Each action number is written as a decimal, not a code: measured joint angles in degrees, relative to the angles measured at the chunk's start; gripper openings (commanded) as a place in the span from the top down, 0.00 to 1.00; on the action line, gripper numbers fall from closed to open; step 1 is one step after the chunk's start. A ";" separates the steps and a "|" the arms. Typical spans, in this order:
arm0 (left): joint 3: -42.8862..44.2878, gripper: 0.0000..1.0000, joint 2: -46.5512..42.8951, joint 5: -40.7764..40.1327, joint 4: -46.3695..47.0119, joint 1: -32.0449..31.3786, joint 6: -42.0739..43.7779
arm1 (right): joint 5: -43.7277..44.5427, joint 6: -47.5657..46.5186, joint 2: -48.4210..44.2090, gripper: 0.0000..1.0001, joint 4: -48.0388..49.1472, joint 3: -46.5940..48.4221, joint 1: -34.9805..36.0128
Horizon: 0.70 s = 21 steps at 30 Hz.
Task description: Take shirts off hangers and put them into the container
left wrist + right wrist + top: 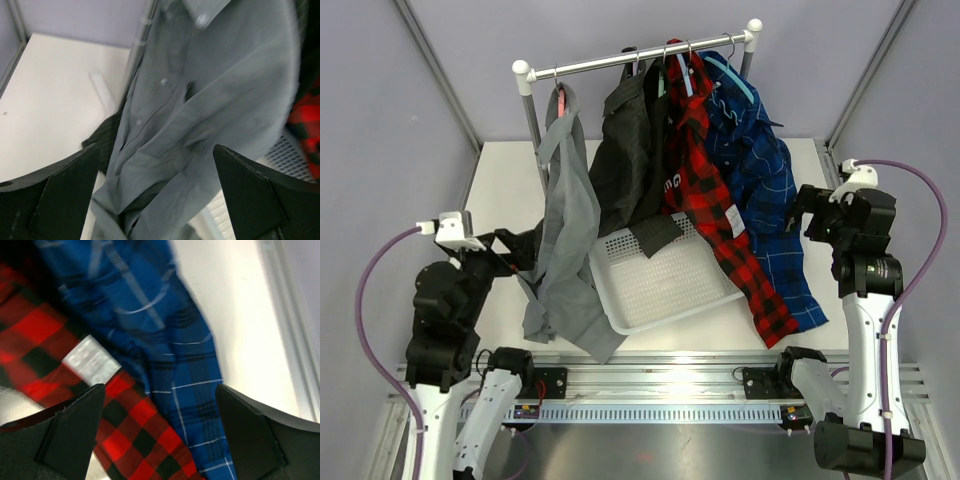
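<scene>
Left pincer [156,152]: jaws spread wide, nothing between them.
Right pincer [161,389]: jaws wide apart too, gripping nothing.
Grey shirt [570,225]: hangs straight ahead of the left pincer, its button placket facing the fingers. The fingertips are just at its left edge; whether they touch the cloth cannot be told.
Black shirt [625,150]: beyond the grey one, farther to the left pincer's right. Its hem rests in the container.
Red plaid shirt [40,325]: ahead and to the left of the right pincer, a white label showing near the left finger.
Blue plaid shirt [150,305]: directly ahead of the right pincer, beside and partly overlapping the red one.
Container [670,285]: on the tabletop [500,190] between the two pincers. The grey shirt hangs beside its side nearest the left pincer, and the red plaid drapes over its side nearest the right.
Hangers: a pink one [560,100] shows at the grey collar. All four shirts hang from the rail [640,58].
</scene>
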 measured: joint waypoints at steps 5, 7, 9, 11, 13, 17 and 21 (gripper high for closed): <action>10.88 0.01 5.86 4.50 -2.16 0.00 -3.96 | -12.66 -9.22 0.46 0.00 -2.05 0.22 0.00; 14.16 0.01 8.63 6.27 -2.84 0.00 -5.14 | -16.52 -12.87 0.55 0.01 -3.52 0.22 0.00; 17.68 0.01 12.13 7.89 -3.85 0.00 -6.10 | -19.56 -15.56 0.52 0.01 -4.39 0.13 0.00; 20.46 0.01 15.72 9.16 -4.26 0.00 -6.84 | -22.56 -18.14 0.44 0.01 -4.57 -0.50 0.00; 23.10 0.01 19.47 9.53 -5.01 -0.72 -7.23 | -25.53 -20.44 0.31 0.01 -4.81 -1.77 0.00; 28.83 0.01 27.02 6.29 -6.16 -8.15 -7.48 | -31.04 -22.51 -0.31 0.01 -4.70 -5.73 0.00; 35.60 0.03 34.93 -1.38 -7.34 -18.49 -7.43 | -33.57 -23.37 -0.48 0.01 -4.44 -8.76 0.00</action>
